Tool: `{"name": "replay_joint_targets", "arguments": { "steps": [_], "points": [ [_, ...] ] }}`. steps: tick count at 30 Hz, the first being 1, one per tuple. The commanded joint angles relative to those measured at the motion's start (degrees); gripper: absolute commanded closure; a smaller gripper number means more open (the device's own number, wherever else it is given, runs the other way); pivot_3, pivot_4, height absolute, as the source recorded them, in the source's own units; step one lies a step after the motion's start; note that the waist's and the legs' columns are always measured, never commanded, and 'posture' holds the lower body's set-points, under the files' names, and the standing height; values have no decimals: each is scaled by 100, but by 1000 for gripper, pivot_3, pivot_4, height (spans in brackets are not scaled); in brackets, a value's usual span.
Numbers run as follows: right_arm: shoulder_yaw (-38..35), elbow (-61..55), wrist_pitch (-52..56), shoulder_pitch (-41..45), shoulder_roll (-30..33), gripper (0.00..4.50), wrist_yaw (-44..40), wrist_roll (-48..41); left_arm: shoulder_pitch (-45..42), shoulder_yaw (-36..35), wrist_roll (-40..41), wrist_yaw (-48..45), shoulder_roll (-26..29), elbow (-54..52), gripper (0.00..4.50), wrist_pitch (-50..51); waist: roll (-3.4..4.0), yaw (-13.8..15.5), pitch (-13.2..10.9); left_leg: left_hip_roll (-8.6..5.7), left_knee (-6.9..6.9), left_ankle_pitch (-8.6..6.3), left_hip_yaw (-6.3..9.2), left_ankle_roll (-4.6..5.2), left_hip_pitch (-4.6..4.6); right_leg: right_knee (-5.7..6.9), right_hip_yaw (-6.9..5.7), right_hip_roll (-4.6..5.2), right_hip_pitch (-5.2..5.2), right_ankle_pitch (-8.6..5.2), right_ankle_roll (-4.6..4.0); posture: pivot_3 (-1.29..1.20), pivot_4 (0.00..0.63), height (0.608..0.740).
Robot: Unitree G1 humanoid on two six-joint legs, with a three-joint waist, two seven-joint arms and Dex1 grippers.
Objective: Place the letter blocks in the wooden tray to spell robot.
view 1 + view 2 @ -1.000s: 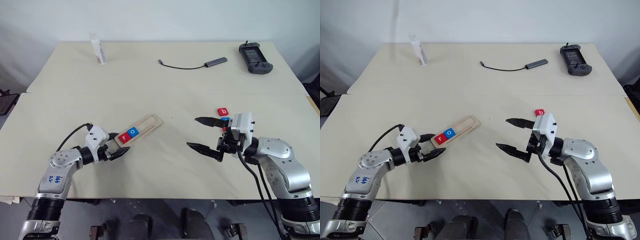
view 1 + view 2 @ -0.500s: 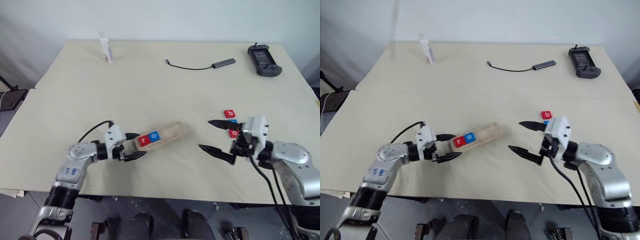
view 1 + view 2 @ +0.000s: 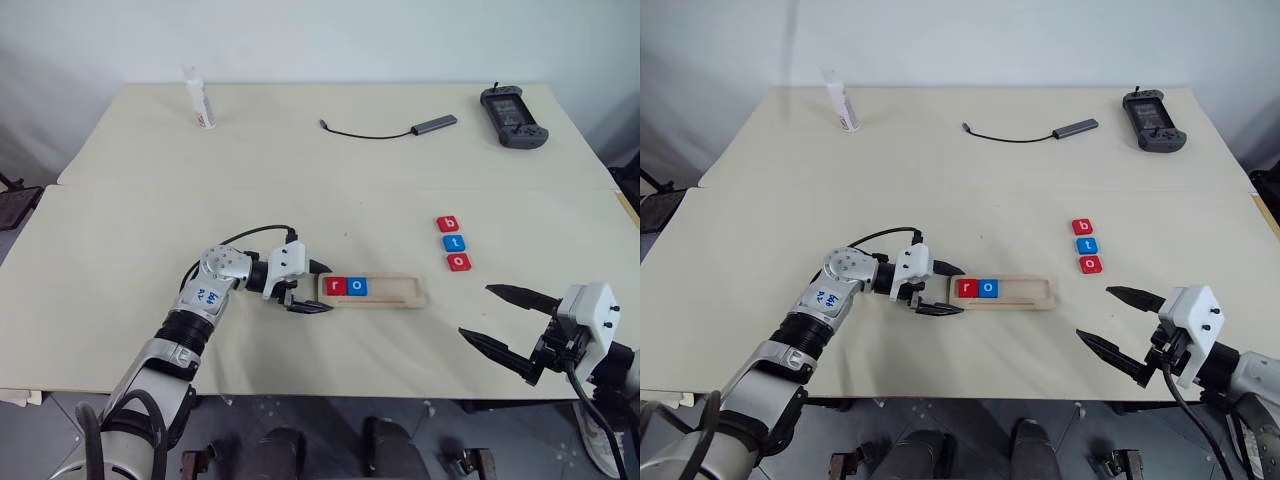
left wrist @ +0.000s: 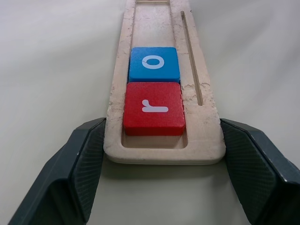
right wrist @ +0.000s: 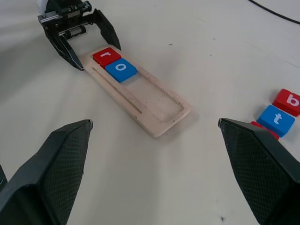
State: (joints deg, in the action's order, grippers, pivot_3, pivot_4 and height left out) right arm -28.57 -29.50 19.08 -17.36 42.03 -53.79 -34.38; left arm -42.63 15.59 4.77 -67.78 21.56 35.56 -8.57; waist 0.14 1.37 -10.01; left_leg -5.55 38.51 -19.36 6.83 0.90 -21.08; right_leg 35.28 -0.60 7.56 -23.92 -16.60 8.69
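Nearest the camera, at the lower right of the head view, the right pincer [image 3: 505, 322] hangs with its two black fingers spread wide, holding nothing, well apart from the blocks. Left of centre, the left pincer [image 3: 313, 288] lies low on the pale counter [image 3: 150, 200], pointing toward the right of the frame, its fingers on either side of the near end of the wooden tray [image 3: 395, 295]; in the left wrist view both fingers [image 4: 84, 164] stand against the tray's edges, so it grips the tray. The tray lies roughly level across the middle of the frame, and in its groove sit two letter blocks side by side, touching: a red r [image 3: 334, 286] at the pincer's end, then a blue o [image 3: 357, 287]; the rest of the groove is bare. Up and to the right of the tray, three more blocks lie in a short column on the counter: a red b [image 3: 448, 224] farthest, a blue t [image 3: 453, 242] in the middle, a red o [image 3: 459, 262] nearest. Along the far edge stand a small white bottle [image 3: 198, 98] at upper left, a dark cable with an adapter [image 3: 395, 130] at upper centre, and a dark handheld controller [image 3: 510, 103] at upper right.
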Motion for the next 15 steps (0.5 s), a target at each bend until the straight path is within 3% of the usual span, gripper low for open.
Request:
{"name": "replay_joint_targets", "arguments": {
  "steps": [1, 3, 9, 15],
  "points": [
    [-201, -268, -68, -100, -107, 0, 161, -110, 7, -49, 18, -91, -37, -18, 329, 47, -1, 10, 0, -3, 6, 0, 1, 1, -1, 4, 1, 2, 0, 0, 0, 0, 150, 740],
    [-210, -263, -97, -158, -162, 0, 216, -98, 65, -126, 65, -58, -43, -116, 35, 115, -1, 12, -1, -3, 13, -2, 2, 3, -3, 6, 2, 2, 1, 0, 0, 0, 150, 740],
    [-718, -144, 13, -472, -478, 0, 537, -361, 571, -639, 349, -85, 332, -551, 35, -19, -1, -5, -1, 0, 15, -3, 3, 3, -2, 12, 6, 0, -1, 0, 1, 0, 150, 740],
    [-1210, -16, -560, -1033, -1000, 0, 773, -38, 1350, -1552, 1172, -624, 963, -817, 35, -609, 1, -2, 0, 7, 10, -5, 0, -2, 2, 13, 16, -5, -6, 0, -1, 0, 150, 740]
  ]
}}
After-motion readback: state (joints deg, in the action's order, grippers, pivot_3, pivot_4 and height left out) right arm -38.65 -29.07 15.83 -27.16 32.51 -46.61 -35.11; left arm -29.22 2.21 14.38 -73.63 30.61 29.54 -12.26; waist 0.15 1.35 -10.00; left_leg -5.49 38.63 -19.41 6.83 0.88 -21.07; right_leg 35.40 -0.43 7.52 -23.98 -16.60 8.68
